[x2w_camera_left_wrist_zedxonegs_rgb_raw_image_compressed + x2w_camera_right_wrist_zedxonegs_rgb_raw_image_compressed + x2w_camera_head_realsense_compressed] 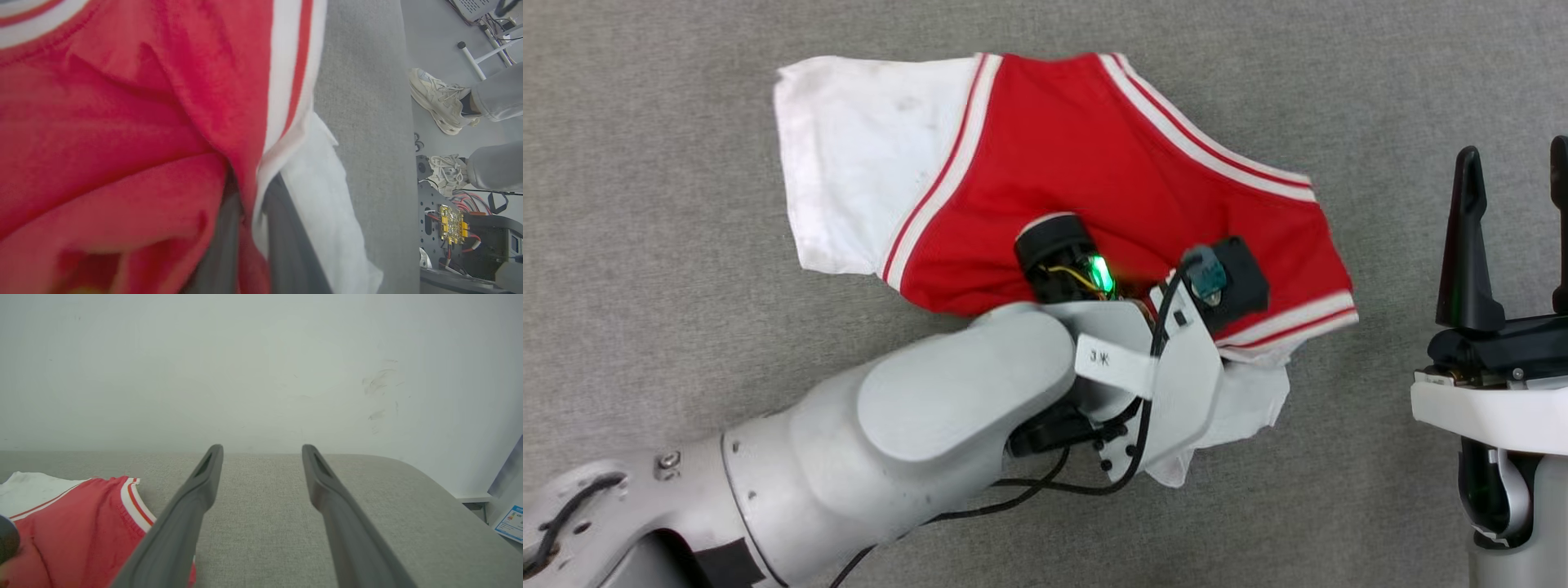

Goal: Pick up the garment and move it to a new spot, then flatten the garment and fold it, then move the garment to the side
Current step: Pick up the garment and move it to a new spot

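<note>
Closest in, the left hand (249, 204) has its two dark fingers pinched nearly together on a fold of the one red jersey T-shirt (1094, 163), right by its red-and-white striped trim, and the right hand (1515, 155) sits apart on the right, its two smooth tapered fingers spread wide with nothing in them. The shirt lies wrinkled on the grey woven-fabric worktop (645, 245), with two white short sleeves, one flat at far left and the other bunched under the left wrist. Further off, the left wrist view catches a person's two pale lace-up shoes (439, 102) on the floor.
</note>
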### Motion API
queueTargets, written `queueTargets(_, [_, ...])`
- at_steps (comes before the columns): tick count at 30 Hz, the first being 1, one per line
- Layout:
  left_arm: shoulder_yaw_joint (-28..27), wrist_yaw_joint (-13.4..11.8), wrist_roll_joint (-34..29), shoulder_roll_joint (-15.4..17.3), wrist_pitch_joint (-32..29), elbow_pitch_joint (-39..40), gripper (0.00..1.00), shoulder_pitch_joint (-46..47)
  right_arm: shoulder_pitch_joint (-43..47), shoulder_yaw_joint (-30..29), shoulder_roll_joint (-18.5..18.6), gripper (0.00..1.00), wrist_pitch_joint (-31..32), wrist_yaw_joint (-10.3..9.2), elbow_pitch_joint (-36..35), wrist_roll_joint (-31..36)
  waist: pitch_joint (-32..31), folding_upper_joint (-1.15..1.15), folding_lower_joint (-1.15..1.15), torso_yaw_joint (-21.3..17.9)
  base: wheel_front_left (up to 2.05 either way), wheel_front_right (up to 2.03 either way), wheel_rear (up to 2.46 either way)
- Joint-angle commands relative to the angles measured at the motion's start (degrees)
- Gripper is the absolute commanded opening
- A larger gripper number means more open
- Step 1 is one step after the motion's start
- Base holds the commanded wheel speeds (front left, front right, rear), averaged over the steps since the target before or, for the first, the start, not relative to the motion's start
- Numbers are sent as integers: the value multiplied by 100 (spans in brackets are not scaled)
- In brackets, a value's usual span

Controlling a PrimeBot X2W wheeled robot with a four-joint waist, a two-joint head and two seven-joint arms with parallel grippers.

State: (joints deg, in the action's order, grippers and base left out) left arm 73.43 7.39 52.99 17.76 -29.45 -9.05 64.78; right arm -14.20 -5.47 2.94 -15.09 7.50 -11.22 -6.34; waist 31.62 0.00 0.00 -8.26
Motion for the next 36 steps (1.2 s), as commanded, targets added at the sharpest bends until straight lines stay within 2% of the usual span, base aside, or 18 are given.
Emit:
queueTargets(1, [-13, 6, -82, -9, -22, 22, 0, -73, -98, -3, -12, 100, -13, -2, 9, -12, 16, 0, 0, -23, 0, 0, 0])
queueTargets(3, [-2, 6, -198, -68, -37, 36, 0, -209, -95, -11, -12, 100, -13, -2, 23, -3, 3, 0, 0, -24, 0, 0, 0])
queueTargets(4, [-1, 6, -235, -94, 59, 24, 7, -225, -88, -28, -12, 100, -13, -2, 28, 10, -15, 0, 0, -12, 0, 0, 0])
queueTargets(5, [-3, 6, -274, -117, 161, 6, 100, -218, -74, -38, -12, 100, -13, -2, 39, 27, -47, 0, 0, 6, 0, 0, 0])
queueTargets(12, [-17, 6, -360, -238, 1772, -337, 100, 114, 146, -57, -12, 100, -13, -2, 107, 123, -480, 0, 0, 208, 0, 0, 0])
queueTargets(15, [-225, -12, -472, -216, 2517, -568, 100, 184, 233, -67, -12, 100, -12, -2, 125, 180, -720, 0, 0, 304, 0, 0, 0])
queueTargets(16, [-319, -85, -542, -194, 2772, -646, 100, 165, 270, -65, -12, 100, -12, -2, 135, 189, -793, 0, 0, 329, 0, 0, 0])
queueTargets(23, [-849, -984, -1031, 191, 4155, -1102, 100, -256, 509, -92, -11, 100, -12, -2, 159, 247, -1255, 0, 0, 525, 0, 0, 0])
queueTargets(28, [-1453, -1633, -1098, 563, 4449, -1003, 100, -930, 664, -134, -11, 100, -12, -2, 180, 286, -1501, 0, 0, 670, 0, 0, 0])
queueTargets(29, [-2115, -2015, -1368, 713, 4472, -570, 100, -1483, 746, -163, -10, 100, -12, -2, 195, 298, -1614, 0, 0, 754, 0, 0, 0])
queueTargets(32, [-2777, -2299, -1748, 834, 4463, -151, 100, -2248, 801, -171, -11, 100, -12, -2, 199, 309, -1713, 0, 0, 827, 0, 0, 0])
queueTargets(36, [-3569, -2494, -2222, 807, 4464, 237, 100, -3233, 874, -181, -11, 100, -12, -2, 229, 340, -1862, 0, 0, 921, 0, 0, 0])
